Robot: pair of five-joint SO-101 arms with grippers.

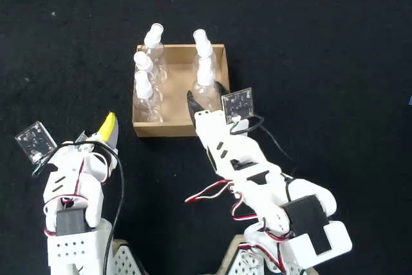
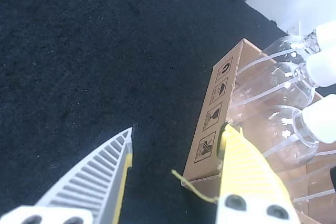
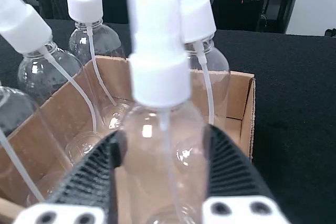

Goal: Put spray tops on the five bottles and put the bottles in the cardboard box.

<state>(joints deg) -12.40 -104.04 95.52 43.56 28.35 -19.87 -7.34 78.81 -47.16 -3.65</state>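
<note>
- Left gripper (image 2: 177,129) hangs wide open, empty, just beside the cardboard box (image 2: 215,114).
- Right gripper (image 3: 164,139) clasps the fifth bottle (image 3: 160,77), upright inside the box.
- Best release gently, then rise straight, sparing the four capped bottles (image 1: 149,72) around it.

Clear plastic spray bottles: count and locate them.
5 bottles in the brown cardboard box: three along its left wall, two along its right, the nearer bottle in the right gripper.
</note>
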